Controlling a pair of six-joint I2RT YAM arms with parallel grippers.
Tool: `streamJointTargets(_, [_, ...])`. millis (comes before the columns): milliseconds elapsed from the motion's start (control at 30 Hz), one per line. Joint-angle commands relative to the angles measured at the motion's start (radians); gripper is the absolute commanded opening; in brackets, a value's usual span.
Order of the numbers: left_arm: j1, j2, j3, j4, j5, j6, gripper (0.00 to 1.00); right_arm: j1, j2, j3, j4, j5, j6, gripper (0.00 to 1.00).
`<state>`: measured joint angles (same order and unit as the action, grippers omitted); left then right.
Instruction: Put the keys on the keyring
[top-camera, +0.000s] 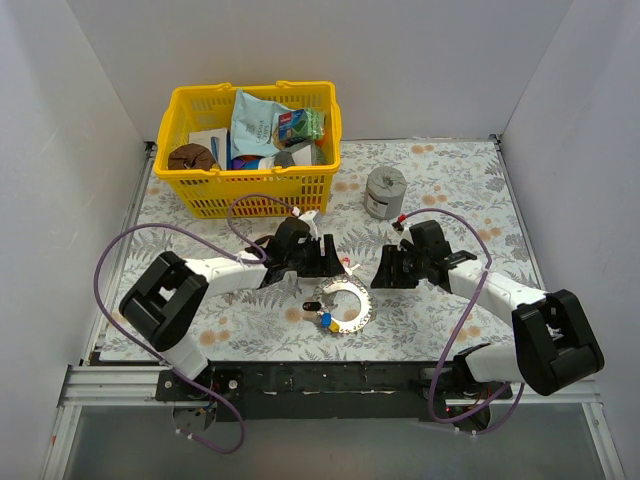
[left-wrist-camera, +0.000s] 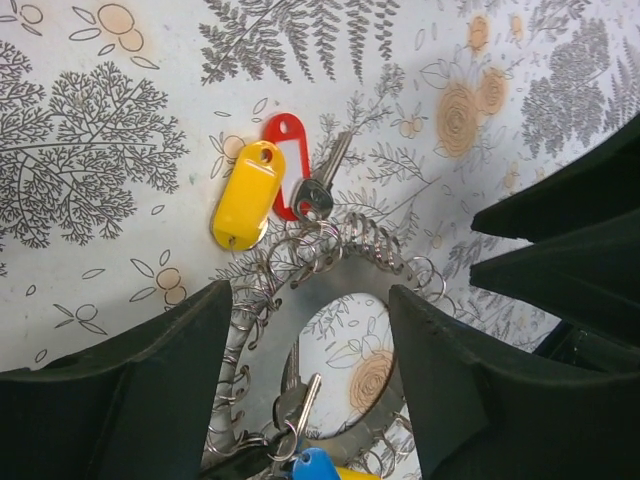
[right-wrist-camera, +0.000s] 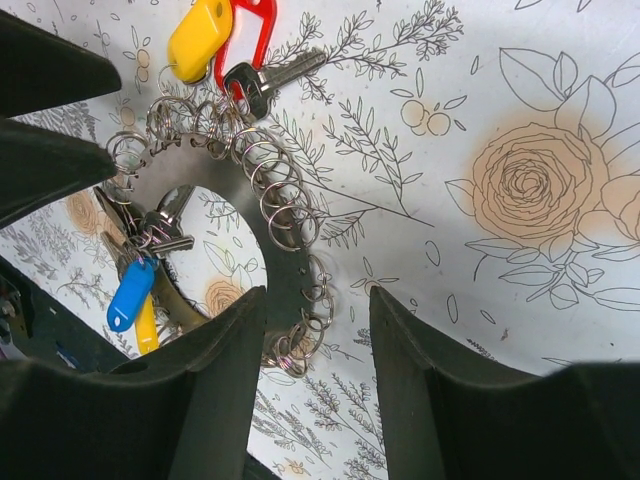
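The keyring, a flat silver ring edged with small wire loops, lies on the floral cloth between both arms. In the left wrist view the keyring sits between my open left gripper's fingers. A yellow tag, a red tag and a silver key lie at its far rim, and a blue-tagged key rests in its hole. My right gripper is open over the keyring's edge, holding nothing. The blue tag and the yellow tag show there too.
A yellow basket of packets stands at the back left. A squat grey metal cylinder stands behind the right gripper. The left gripper is just beyond the ring. White walls enclose the table.
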<state>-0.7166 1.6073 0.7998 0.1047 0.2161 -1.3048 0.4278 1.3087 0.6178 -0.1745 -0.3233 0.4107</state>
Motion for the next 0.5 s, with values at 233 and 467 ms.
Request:
streamJointTargets(233, [-0.004,0.083,0.099,-0.099,-0.038,0.029,0.52,0.006,0.011,0.022,0.012,0.018,-0.035,0.53])
streamJointTargets(467, [-0.004,0.103,0.111,-0.099,-0.037,0.035,0.46,0.006,0.015,0.023,0.009,0.023,-0.044,0.53])
